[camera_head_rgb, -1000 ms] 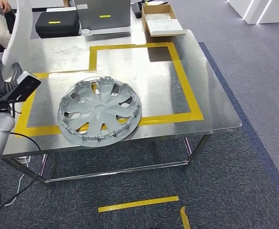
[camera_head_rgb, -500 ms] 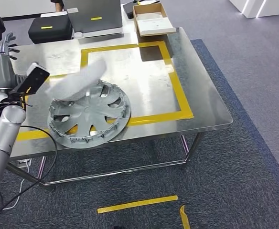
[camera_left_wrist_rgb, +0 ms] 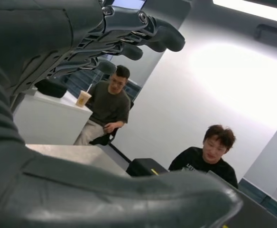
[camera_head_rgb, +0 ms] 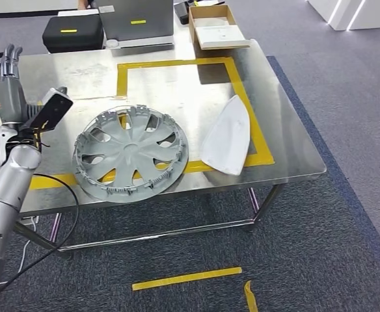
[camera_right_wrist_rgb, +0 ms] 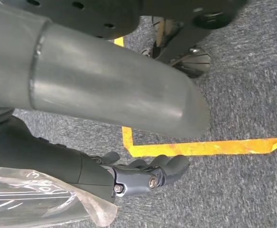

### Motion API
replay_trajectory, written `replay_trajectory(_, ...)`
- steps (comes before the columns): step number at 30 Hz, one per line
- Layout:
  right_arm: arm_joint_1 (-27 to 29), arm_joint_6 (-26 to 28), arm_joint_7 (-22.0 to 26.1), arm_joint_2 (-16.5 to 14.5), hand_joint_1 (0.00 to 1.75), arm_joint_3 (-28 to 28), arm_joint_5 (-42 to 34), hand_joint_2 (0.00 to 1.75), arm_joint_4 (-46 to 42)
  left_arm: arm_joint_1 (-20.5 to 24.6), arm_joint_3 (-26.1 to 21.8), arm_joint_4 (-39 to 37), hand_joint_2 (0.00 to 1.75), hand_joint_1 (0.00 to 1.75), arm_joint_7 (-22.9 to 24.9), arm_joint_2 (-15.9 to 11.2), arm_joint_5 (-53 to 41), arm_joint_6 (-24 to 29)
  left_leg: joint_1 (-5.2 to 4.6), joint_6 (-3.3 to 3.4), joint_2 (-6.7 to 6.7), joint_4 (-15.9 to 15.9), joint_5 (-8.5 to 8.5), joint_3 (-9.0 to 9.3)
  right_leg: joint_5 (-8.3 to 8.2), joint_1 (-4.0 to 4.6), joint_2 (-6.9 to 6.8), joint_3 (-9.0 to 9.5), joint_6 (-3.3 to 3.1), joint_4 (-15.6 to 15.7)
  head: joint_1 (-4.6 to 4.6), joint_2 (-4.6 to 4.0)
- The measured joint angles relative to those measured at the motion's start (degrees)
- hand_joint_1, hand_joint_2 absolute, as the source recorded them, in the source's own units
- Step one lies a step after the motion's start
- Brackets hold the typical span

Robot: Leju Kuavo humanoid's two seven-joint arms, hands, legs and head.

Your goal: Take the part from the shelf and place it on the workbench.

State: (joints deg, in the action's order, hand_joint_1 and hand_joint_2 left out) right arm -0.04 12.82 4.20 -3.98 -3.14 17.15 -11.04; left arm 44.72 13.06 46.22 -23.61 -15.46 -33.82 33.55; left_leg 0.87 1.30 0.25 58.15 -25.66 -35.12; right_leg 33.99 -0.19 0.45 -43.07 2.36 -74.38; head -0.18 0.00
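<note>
The white curved part [camera_head_rgb: 226, 136] lies flat on the steel workbench [camera_head_rgb: 178, 91], at the right side, across the yellow tape outline [camera_head_rgb: 241, 83]. No hand touches it. A silver hubcap [camera_head_rgb: 129, 153] rests left of it on the bench. My left hand [camera_head_rgb: 8, 88] is raised at the bench's left end, fingers pointing up and spread, empty. In the left wrist view the left hand [camera_left_wrist_rgb: 51, 42] has its fingers and thumb apart with nothing between them. My right hand [camera_right_wrist_rgb: 140, 173] hangs over the carpet, fingers stretched out, holding nothing.
A black case [camera_head_rgb: 73, 31], a grey case [camera_head_rgb: 136, 19] and a cardboard box [camera_head_rgb: 217, 26] stand along the bench's far edge. Yellow tape strips [camera_head_rgb: 188, 277] lie on the carpet in front. Two people [camera_left_wrist_rgb: 108, 107] [camera_left_wrist_rgb: 208, 154] sit beyond the bench.
The white part left my raised left hand, passed as a blur over the hubcap, and now lies on the bench's right side. My left hand is empty. The camera shifted slightly.
</note>
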Motion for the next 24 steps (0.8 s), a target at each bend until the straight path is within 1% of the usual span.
replay_trajectory(1,0.1,0.0,0.0,0.1,0.0,0.0,0.0,0.0,0.0,-0.1,0.0,0.0,0.0,0.0,0.0,0.1,0.1,0.0,0.0,0.0,-0.01,0.0,-0.02,0.03,-0.89,-0.02,-0.02,-0.09,0.03,0.2,0.01,0.0)
replay_trajectory(2,0.1,0.0,0.0,0.1,0.0,0.0,0.0,0.0,0.0,-0.2,0.0,-0.1,0.0,0.0,0.0,0.1,0.2,0.0,0.01,-0.05,-0.03,0.0,-0.06,0.09,-2.76,-0.04,-0.06,1.02,-0.01,2.9,0.01,0.0)
replay_trajectory(3,0.1,0.0,0.0,0.2,0.0,0.0,0.0,0.0,0.0,-0.2,0.0,-0.1,0.0,0.0,0.0,0.2,0.3,0.0,0.02,-0.14,-0.05,0.0,-0.12,0.18,-5.03,-0.06,-0.15,2.92,-0.11,7.0,0.01,0.0)
replay_trajectory(4,0.0,0.0,0.0,0.2,0.0,-0.1,0.0,0.0,0.0,-0.2,0.0,-0.1,0.0,0.0,-0.1,0.2,0.3,0.0,-0.09,-0.29,-0.07,0.1,-0.18,0.19,-6.7,0.0,-0.23,5.05,-0.26,11.1,0.02,-0.01)
replay_trajectory(5,0.0,0.0,0.0,0.3,0.0,-0.1,0.0,0.0,0.0,-0.1,0.0,-0.1,0.0,0.0,-0.1,0.2,0.4,0.0,-0.19,-0.5,-0.1,0.3,-0.17,0.12,-7.73,0.04,-0.27,6.69,-0.46,14.3,-0.01,-0.01)
replay_trajectory(6,0.0,0.0,0.0,0.3,0.0,-0.1,0.0,0.0,0.0,-0.1,0.0,-0.2,0.0,0.0,-0.2,0.2,0.4,0.0,-0.29,-0.76,-0.11,0.4,-0.08,-0.01,-8.07,0.11,-0.26,7.6,-0.67,15.9,-0.04,-0.01)
replay_trajectory(7,0.0,0.0,0.0,0.3,0.0,-0.1,0.0,0.0,0.0,-0.2,0.0,-0.2,0.0,0.0,-0.3,0.3,0.4,0.0,-0.37,-1.03,-0.11,0.5,0.06,-0.15,-7.92,0.19,-0.17,7.89,-0.85,16.3,-0.04,-0.01)
replay_trajectory(8,0.1,0.0,0.0,0.3,0.0,-0.1,0.0,0.0,0.0,-0.3,0.0,-0.2,0.0,0.0,-0.3,0.3,0.4,-0.1,-0.35,-1.27,-0.11,0.5,0.2,-0.22,-8.02,0.17,-0.08,7.8,-1.1,16.4,-0.07,0.0)
replay_trajectory(9,0.1,-0.1,0.0,0.3,0.0,-0.1,0.0,0.0,0.0,-0.3,0.1,-0.2,0.0,0.0,-0.4,0.3,0.4,-0.1,-0.3,-1.52,-0.1,0.6,-0.07,-0.29,-8.2,0.09,-0.06,7.78,-1.4,16.5,-0.06,0.0)
replay_trajectory(10,0.1,-0.1,0.1,0.3,0.0,-0.1,0.0,0.0,0.0,-0.3,0.1,-0.2,0.0,0.0,-0.4,0.3,0.6,-0.1,-0.26,-1.73,-0.1,1.3,-0.86,-0.5,-8.39,0.0,-0.05,7.79,-1.72,16.7,-0.09,0.0)
replay_trajectory(11,0.1,-0.1,0.2,0.3,0.0,-0.1,0.0,0.0,0.0,-0.4,0.1,-0.2,0.0,0.0,-0.5,0.2,0.7,-0.1,-0.23,-1.95,-0.1,3.0,-2.32,-1.05,-8.59,-0.1,-0.08,7.79,-2.05,16.8,-0.16,0.0)
replay_trajectory(12,0.0,-0.1,0.2,0.3,0.0,-0.1,0.0,0.0,0.0,-0.4,0.1,-0.2,0.0,0.0,-0.6,0.2,0.9,-0.2,-0.19,-2.16,-0.11,6.0,-4.42,-2.03,-8.74,-0.15,-0.12,7.73,-2.3,16.9,-0.2,0.0)
replay_trajectory(13,0.0,-0.1,0.3,0.3,0.0,-0.1,0.0,0.0,0.0,-0.5,0.1,-0.3,0.0,0.0,-0.7,0.2,1.2,-0.4,-0.19,-2.31,-0.1,9.9,-6.65,-3.3,-8.87,-0.1,-0.12,7.57,-2.47,16.9,-0.23,0.0)
replay_trajectory(14,0.0,-0.2,0.3,0.3,0.0,-0.1,0.0,0.0,0.0,-0.7,0.1,-0.3,0.0,0.0,-0.8,0.2,1.3,-0.5,-0.18,-2.43,-0.1,13.7,-8.53,-4.48,-9.02,-0.06,-0.12,7.36,-2.58,16.9,-0.23,0.0)
replay_trajectory(15,0.0,-0.2,0.3,0.3,0.0,-0.1,0.0,0.0,0.0,-0.9,0.2,-0.3,0.0,0.0,-0.9,0.2,1.5,-0.7,-0.18,-2.47,-0.1,16.2,-9.57,-5.09,-9.23,-0.01,-0.13,7.1,-2.66,16.8,-0.22,0.0)
replay_trajectory(16,0.1,-0.2,0.4,0.3,0.0,-0.1,0.0,0.0,0.0,-1.1,0.2,-0.3,0.0,0.0,-0.9,0.2,1.7,-0.8,-0.18,-2.45,-0.1,16.7,-9.56,-4.76,-9.48,0.02,-0.12,6.78,-2.7,16.8,-0.23,0.0)
replay_trajectory(17,0.1,-0.2,0.4,0.3,0.0,-0.1,-0.1,0.0,0.0,-1.1,0.2,-0.4,0.0,0.0,-0.9,0.2,1.9,-0.9,-0.18,-2.37,-0.1,14.6,-8.5,-3.26,-9.76,0.03,-0.12,6.48,-2.67,16.7,-0.23,0.0)
replay_trajectory(18,0.1,-0.2,0.4,0.3,0.0,-0.1,-0.1,0.0,0.0,-1.1,0.2,-0.4,0.0,0.0,-0.9,0.2,2.0,-1.0,-0.18,-2.26,-0.1,10.6,-6.83,-0.76,-10.07,0.03,-0.1,6.19,-2.59,16.7,-0.23,0.0)
replay_trajectory(19,0.0,-0.2,0.4,0.3,0.0,-0.1,-0.1,0.0,0.0,-1.1,0.2,-0.4,0.0,0.0,-1.0,0.2,2.1,-1.0,-0.22,-2.13,-0.13,6.3,-5.58,1.76,-10.39,0.09,-0.06,5.91,-2.41,16.6,-0.23,0.0)
replay_trajectory(20,0.0,-0.2,0.4,0.3,0.0,-0.1,-0.1,0.0,0.0,-1.0,0.2,-0.4,0.0,0.0,-1.0,0.2,2.1,-1.0,-0.3,-1.95,-0.17,2.8,-4.57,3.67,-10.71,0.17,-0.02,5.63,-2.18,16.5,-0.2,0.0)
replay_trajectory(21,0.0,-0.3,0.4,0.3,0.0,-0.1,-0.1,0.0,0.0,-1.0,0.2,-0.4,0.0,0.0,-1.0,0.2,2.1,-1.0,-0.41,-1.74,-0.21,0.7,-4.06,4.69,-11.07,0.23,0.01,5.39,-1.9,16.4,-0.18,0.0)
replay_trajectory(22,0.0,-0.3,0.4,0.3,0.0,-0.1,-0.1,0.0,0.0,-1.0,0.2,-0.4,0.0,0.0,-1.1,0.3,2.1,-1.0,-0.57,-1.47,-0.25,0.1,-3.99,4.72,-11.45,0.26,0.03,5.19,-1.58,16.5,-0.16,0.0)
replay_trajectory(24,0.1,-0.3,0.5,0.3,0.0,-0.1,0.0,0.0,0.0,-1.2,0.2,-0.4,0.0,0.0,-1.2,0.3,2.2,-1.1,-0.59,-0.72,-0.17,0.1,-3.07,4.07,-12.06,0.21,0.07,4.8,-0.92,16.7,-0.15,0.0)
